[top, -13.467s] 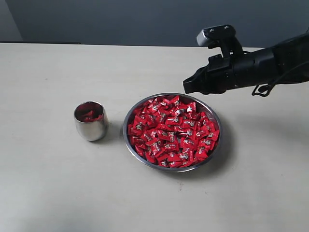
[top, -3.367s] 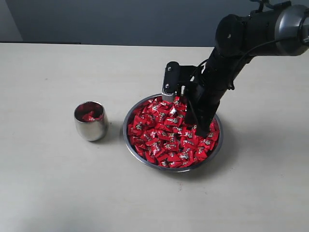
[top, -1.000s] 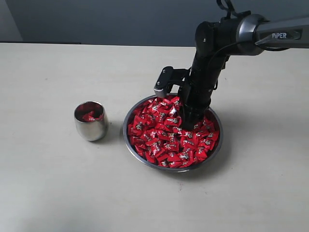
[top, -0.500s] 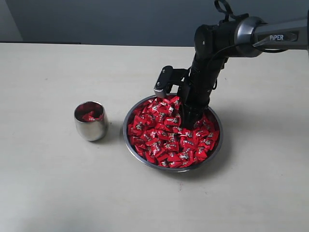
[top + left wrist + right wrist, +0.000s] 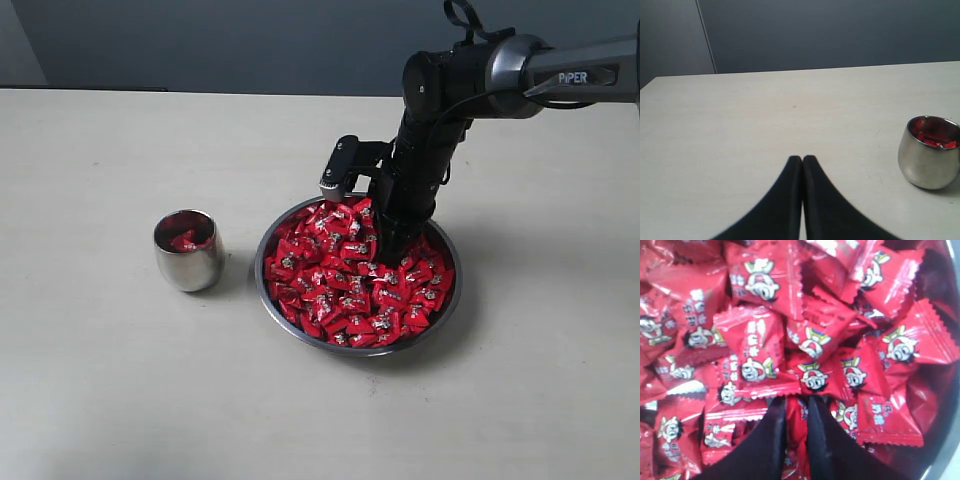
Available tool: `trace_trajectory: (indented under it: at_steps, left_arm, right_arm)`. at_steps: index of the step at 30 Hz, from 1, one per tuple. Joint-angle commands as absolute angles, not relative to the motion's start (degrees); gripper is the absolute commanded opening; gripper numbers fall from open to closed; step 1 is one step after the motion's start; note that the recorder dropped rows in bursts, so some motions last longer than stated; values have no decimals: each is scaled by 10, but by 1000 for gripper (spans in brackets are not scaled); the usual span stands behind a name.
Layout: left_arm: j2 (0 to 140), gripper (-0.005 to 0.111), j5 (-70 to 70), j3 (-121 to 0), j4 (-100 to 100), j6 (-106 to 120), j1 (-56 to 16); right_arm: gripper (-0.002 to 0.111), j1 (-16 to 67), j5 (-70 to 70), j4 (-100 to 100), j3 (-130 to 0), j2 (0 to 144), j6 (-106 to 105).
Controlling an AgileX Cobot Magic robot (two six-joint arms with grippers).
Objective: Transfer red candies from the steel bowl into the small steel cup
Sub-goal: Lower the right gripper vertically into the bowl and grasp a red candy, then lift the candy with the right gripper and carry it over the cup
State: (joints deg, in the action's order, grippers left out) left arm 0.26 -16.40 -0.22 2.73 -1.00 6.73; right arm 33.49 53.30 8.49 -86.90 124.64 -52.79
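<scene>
Down in the wide steel bowl (image 5: 258,270), my right gripper (image 5: 796,402) — jaws nearly closed on 1 shiny red wrapped candy (image 5: 797,427) — light, slippery; take body, not frilled ends.

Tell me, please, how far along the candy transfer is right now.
Done: the cup holds a few candies. In hand: the right gripper is down in the bowl, pinching a candy. Left: lift it, carry it to the cup, and repeat; the bowl is heaped full.
</scene>
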Motion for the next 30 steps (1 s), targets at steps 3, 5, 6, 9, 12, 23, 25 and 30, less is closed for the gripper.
trace_trajectory:
  at_steps: [3,5,6,9,12,23,25,30]
  left_arm:
    - [0,0,-163,0,26,-11,68]
    - [0,0,-163,0,26,-11,68]
    - [0,0,-163,0,26,-11,68]
    - [0,0,-163,0,26,-11,68]
    - [0,0,-163,0,26,-11,68]
    - [0,0,-163,0,26,-11,68]
    - [0,0,-163,0,26,-11,68]
    - [0,0,-163,0,26,-11,68]
  right_arm:
    - [-1,333,534,77,-871,1245,-522]
    - [-1,333,535,68,-871,1239,-512]
    - [-1,333,535,59,-871,1236,-505]
    - [-1,333,534,49,-871,1220,-491]
    - [-1,333,534,57,-871,1202,-479]
    - [-1,331,472,211,-871,1168,-478]
    - [-1,331,465,223,-871,1168,-478]
    - [-1,331,456,261,-868,1168,-480]
